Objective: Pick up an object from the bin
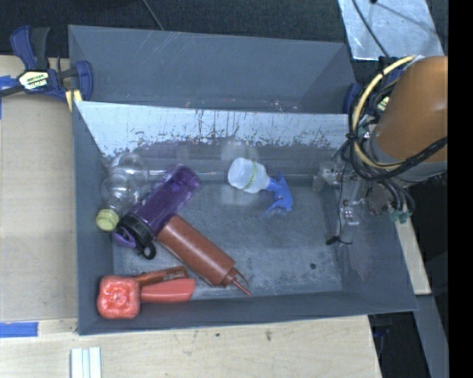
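Spray head (256,181), white with blue trigger, lying near the gripper (339,233), off toward the middle of the bin (299,258), apart from it; long axis slanted, blue end nearer. Cannot tell whether gripper wide or narrow
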`<state>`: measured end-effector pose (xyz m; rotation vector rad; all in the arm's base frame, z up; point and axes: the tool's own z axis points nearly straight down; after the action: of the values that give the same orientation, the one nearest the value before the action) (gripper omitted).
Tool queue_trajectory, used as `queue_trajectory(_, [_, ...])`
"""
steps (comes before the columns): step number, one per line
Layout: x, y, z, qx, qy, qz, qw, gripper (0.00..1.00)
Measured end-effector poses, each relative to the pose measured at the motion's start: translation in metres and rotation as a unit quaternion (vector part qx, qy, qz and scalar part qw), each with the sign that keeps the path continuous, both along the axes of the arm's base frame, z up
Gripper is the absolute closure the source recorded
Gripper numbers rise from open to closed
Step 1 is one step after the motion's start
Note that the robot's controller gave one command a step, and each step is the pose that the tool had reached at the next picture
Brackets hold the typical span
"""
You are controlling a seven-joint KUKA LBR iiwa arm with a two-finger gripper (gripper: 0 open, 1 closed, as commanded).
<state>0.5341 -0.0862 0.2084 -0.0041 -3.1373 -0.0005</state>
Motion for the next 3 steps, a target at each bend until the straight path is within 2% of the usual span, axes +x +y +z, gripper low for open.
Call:
queue_trajectory(1, [0.002,0.0,0.004,-0.001,-0.0041,0.001,1.0,0.0])
queue_trajectory(2, [0.034,0.019,-0.05,-0.001,-0.0054,0.055,0.9985,0.0])
queue_trajectory(3, [0.048,0.023,-0.062,0.0,-0.0035,-0.058,0.9983,0.0])
